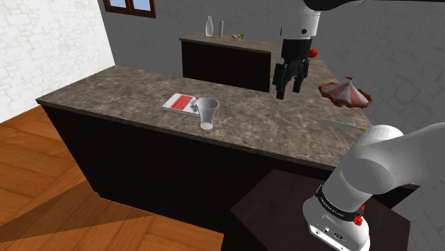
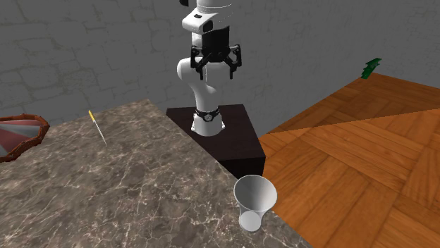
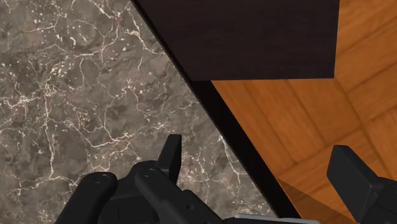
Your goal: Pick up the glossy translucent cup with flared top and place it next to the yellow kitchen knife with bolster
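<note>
A pale translucent cup [image 1: 207, 113] with a flared rim stands upright on the brown marble counter [image 1: 128, 89], beside a red and white book [image 1: 182, 103]; it also stands near the counter's edge [image 2: 252, 201]. The yellow-handled knife [image 1: 346, 125] lies flat toward the shoulder view's right, and its thin blade [image 2: 97, 127] rests on the marble. My black gripper [image 1: 292, 84] hangs open high above the counter, well to the right of the cup, empty [image 2: 216, 62]. In the wrist view its fingers [image 3: 169, 156] stand apart over the counter's edge.
A red and white striped dish [image 1: 346, 92] sits at the counter's far right. A back counter [image 1: 221, 43] carries a bottle and small items. The dark stand [image 2: 225, 134] is beside the counter, with wooden floor [image 2: 352, 148] below.
</note>
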Controlling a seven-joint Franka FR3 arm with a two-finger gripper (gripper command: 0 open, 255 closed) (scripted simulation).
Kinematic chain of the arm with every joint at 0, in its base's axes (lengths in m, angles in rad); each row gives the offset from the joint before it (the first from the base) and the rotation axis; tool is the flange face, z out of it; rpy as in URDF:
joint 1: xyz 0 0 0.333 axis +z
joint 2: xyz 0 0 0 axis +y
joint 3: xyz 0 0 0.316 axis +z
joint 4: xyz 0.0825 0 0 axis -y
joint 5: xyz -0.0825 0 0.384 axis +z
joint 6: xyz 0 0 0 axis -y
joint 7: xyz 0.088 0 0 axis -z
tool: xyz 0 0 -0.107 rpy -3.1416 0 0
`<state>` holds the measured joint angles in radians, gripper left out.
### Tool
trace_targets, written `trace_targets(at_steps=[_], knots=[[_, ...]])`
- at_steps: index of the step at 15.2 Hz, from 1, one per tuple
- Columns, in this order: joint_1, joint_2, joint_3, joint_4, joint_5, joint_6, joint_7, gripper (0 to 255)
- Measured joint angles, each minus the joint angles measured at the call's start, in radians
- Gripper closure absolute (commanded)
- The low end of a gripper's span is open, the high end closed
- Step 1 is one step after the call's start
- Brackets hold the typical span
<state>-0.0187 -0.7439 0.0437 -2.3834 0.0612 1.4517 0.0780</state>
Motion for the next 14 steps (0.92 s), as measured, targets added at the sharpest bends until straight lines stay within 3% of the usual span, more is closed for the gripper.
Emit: trace_targets(at_steps=[3, 14], knots=[[-0.002, 0.029, -0.007, -0.004, 0.004, 0.041, -0.008, 0], [0.003, 0.36, -0.05, 0.054, 0.078, 0.396, -0.082, 0]])
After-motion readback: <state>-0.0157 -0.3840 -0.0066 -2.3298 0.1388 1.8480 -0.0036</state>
